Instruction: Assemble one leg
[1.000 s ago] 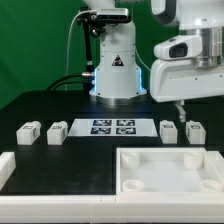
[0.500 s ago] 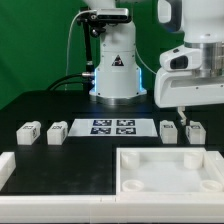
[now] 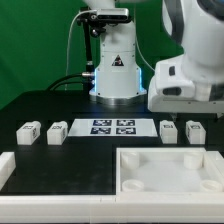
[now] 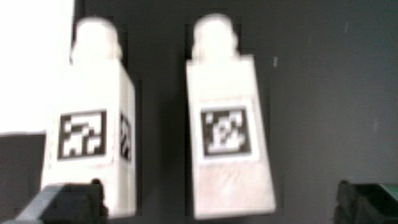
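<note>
Four legs, small white blocks with black-and-white tags, lie in a row on the black table: two at the exterior view's left and two at its right. My gripper hangs just above the right pair. In the wrist view it is open, with dark fingertips at either side. One leg lies lengthwise between the fingers. The other leg lies beside it, by one fingertip. Nothing is held.
The marker board lies mid-table between the leg pairs. The large white tray-like part with corner sockets sits in front at the right. Another white part is at the front left. The robot base stands behind.
The arm has come down and shifted toward the exterior view's left over the right pair of legs. The legs have not moved.
</note>
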Robot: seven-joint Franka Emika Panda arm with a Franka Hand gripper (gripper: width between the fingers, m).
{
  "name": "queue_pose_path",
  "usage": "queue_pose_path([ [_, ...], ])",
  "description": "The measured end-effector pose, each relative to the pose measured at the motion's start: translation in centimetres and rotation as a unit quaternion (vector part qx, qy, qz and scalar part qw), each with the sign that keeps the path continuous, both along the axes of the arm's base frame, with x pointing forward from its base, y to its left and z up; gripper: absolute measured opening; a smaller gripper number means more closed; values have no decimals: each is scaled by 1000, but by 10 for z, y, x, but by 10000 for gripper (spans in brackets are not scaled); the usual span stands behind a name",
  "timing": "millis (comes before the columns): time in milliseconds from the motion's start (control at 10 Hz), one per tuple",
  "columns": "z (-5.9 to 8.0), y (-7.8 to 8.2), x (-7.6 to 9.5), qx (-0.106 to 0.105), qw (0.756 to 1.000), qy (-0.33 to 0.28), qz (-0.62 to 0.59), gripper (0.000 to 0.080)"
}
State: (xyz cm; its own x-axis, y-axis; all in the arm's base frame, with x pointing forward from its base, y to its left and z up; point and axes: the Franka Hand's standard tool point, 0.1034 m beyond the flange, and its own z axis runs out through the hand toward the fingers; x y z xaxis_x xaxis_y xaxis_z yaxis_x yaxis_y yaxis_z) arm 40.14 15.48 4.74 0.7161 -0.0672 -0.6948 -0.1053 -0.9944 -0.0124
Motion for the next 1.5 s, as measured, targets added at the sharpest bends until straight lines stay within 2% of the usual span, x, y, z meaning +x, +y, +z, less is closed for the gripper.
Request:
queue_pose_path([
  [100,-4,2,8,4,1000,22,1,649],
  [200,-2,-2,2,5,997,71,6,649],
  [300,-8,-1,6,7,997,74,4,649],
  [400,-8,2,7,6,997,71,5,649],
  [500,-8,10,3,4,997,73,11,649],
  [800,-19,20,-7,3,997,70,21,649],
  [1000,-23,19,-12,2,997,70,21,649],
  [1200,-34,19,-18,1,998,63,20,649],
  [1400,-41,9,-22,9,998,62,23,649],
  [1500,-41,10,-22,9,998,62,23,649],
])
